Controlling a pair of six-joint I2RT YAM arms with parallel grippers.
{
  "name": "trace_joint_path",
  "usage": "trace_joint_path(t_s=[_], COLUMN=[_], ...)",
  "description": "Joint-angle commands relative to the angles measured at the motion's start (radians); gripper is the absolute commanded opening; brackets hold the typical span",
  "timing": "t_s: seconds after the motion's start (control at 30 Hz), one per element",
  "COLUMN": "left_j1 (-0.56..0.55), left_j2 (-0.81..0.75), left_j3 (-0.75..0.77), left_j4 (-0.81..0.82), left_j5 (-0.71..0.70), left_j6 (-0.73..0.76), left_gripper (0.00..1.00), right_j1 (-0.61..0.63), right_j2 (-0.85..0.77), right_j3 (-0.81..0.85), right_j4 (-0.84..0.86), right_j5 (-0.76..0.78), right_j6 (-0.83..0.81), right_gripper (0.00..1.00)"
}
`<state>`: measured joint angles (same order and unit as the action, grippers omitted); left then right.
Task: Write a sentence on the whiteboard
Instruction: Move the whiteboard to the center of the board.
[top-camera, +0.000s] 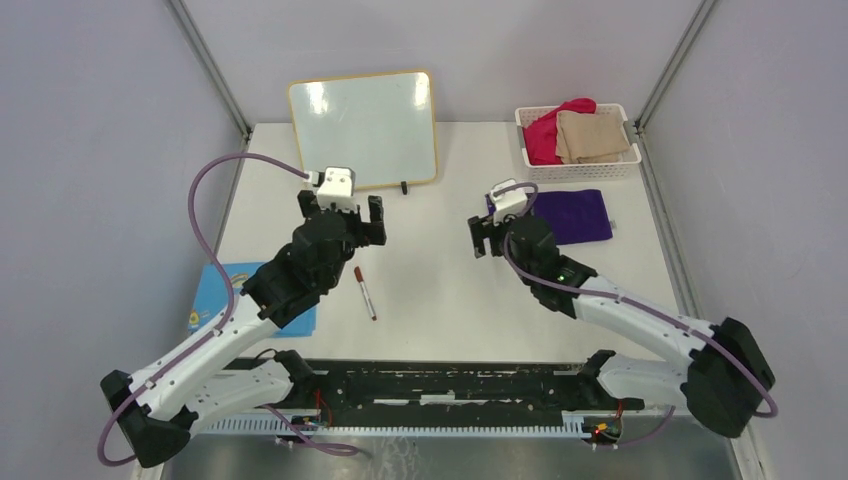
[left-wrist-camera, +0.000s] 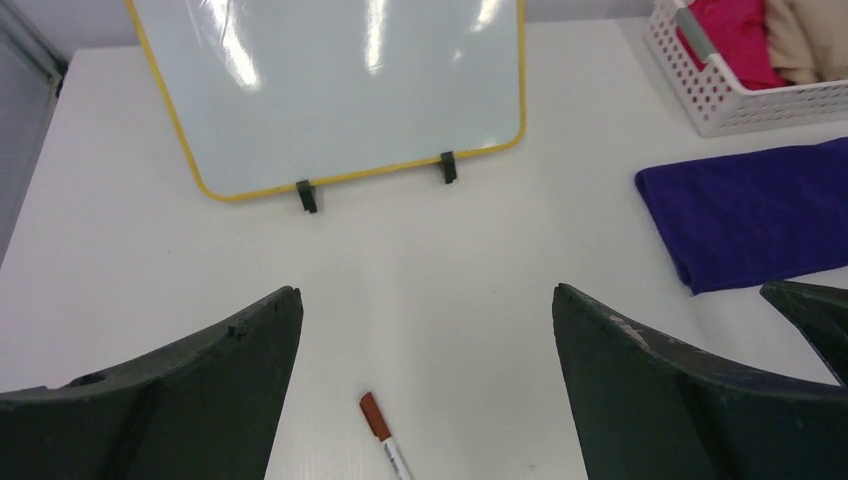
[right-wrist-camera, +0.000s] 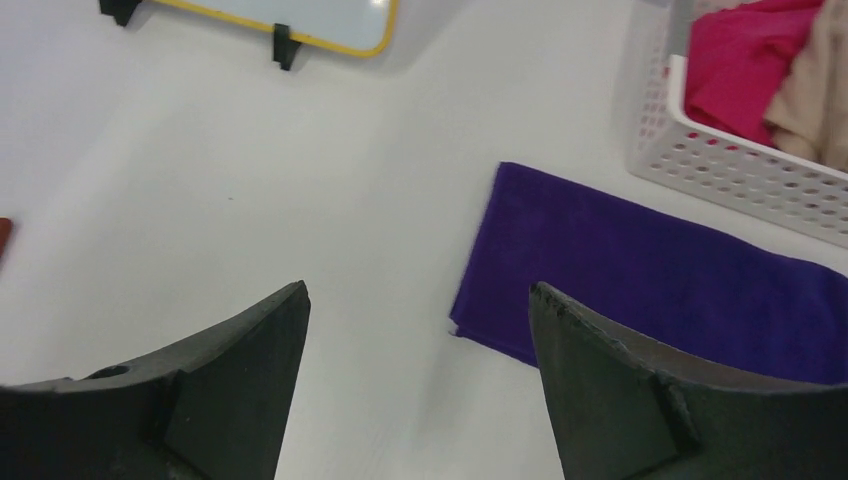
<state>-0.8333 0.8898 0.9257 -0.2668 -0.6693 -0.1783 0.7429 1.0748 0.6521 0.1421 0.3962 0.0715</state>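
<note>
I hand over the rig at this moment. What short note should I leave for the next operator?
Left pincer: open, empty, over the marker, which lies on the table with its red cap on.
Right pincer: open, empty, beside the purple cloth.
Whiteboard: stands at the table's far side, blank.
Done: nothing written.
Left: take the marker, uncap it, write the sentence.
</note>
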Motion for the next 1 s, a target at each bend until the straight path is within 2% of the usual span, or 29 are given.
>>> trace_joint_path(t_s=[0.0,0.13,0.47,0.73,0.97], left_j1=[0.137,0.244,0.247,0.244,0.244], left_j2=[0.008,-0.008,-0.084,-0.109,-0.101], left_j3=[-0.018,-0.058,-0.113,-0.113,-0.107], left_j4=[-0.071,-0.103,-0.107,-0.112,-0.119], left_j5=[0.116,0.164,0.078,0.071,0.072], left_j6=[-0.117,-0.156,-0.214,-0.209,-0.210], left_gripper=[1.00,1.00,0.98,0.98,0.98], right_j1=[0.044,0.055,0.061,0.059,0.051], right_j2=[0.166,0.362,0.843,1.063,1.191], right_j3=[0.122,0.234,0.647,0.876,1.039], right_j4=[0.096,0.146,0.129,0.060,-0.008], right_j5=[-0.045,-0.076,-0.082,-0.071,-0.024], right_j6=[0.080,0.139,0.223,0.274,0.308], right_gripper=[0.85,0.82,0.77,0.76,0.73])
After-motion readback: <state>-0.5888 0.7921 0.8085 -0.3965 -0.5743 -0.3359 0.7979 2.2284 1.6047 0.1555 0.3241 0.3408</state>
